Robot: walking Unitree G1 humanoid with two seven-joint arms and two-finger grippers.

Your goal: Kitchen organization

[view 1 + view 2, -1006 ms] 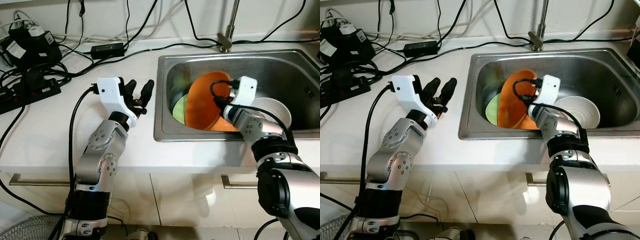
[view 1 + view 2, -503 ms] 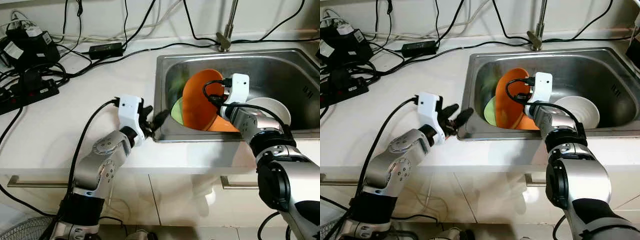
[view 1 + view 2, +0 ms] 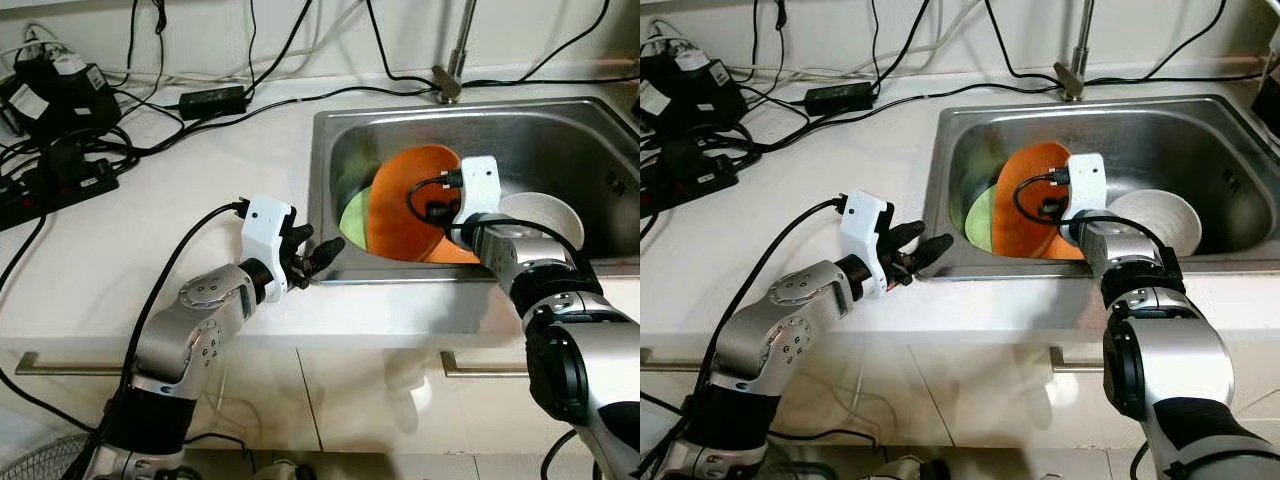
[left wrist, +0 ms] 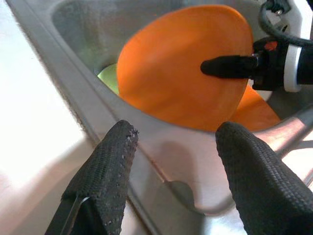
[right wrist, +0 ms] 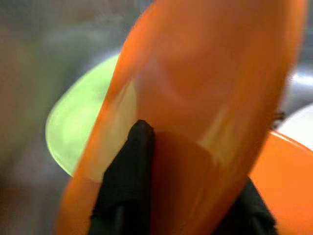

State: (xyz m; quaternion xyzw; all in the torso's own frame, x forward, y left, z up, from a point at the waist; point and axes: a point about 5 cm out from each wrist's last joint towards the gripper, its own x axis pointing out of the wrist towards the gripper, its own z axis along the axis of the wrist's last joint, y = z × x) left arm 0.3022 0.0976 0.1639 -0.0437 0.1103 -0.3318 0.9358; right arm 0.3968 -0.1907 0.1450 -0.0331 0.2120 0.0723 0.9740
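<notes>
While the dishes all sit in the sink (image 3: 325,190), the task looks barely begun. Left end effector (image 3: 912,252) hovers at the table (image 3: 150,220) edge by the rim, released, empty. Right end effector (image 4: 230,64) grips the tilted orange plate (image 3: 405,200). Right wrist view shows the green plate (image 5: 80,122) behind it.

A home kitchen is shown. A stainless steel sink (image 3: 600,265) is set into a white worktop (image 3: 120,250), with a tap (image 3: 455,60) behind it and plates (image 3: 410,200) stacked inside. Cabinet fronts with a metal handle (image 3: 60,362) are seen below. Black cables and a power strip (image 3: 55,180) are strewn across the worktop.
</notes>
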